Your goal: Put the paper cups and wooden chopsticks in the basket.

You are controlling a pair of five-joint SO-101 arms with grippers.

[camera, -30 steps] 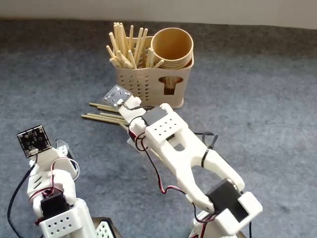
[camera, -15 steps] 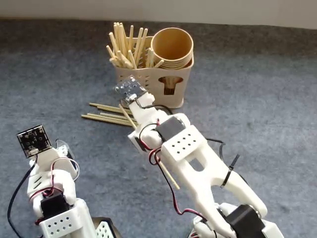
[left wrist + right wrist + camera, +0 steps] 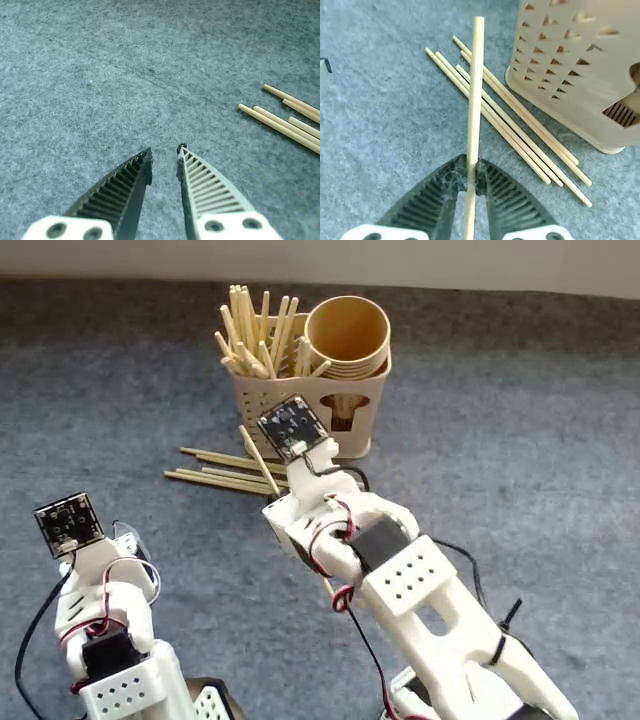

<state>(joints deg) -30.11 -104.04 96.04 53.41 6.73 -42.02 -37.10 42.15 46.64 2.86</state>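
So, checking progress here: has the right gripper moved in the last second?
Yes: right gripper, holding a chopstick, shifted upward.

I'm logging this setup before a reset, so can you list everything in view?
basket: one, beige, perforated, at the far side of the mat
paper cups: a nested stack, tan, in the basket's right compartment; exact count unclear
bundled chopsticks: many, pale wood, standing in the basket's left compartment
loose chopsticks: at least four, pale wood, lying on the mat in front of the basket
held chopstick: one, pale wood, raised above the loose ones
mat: one, grey, under everything
left arm: one, white, near edge; jaws open over bare mat
right arm: one, white, in front of the basket; jaws shut on the held chopstick
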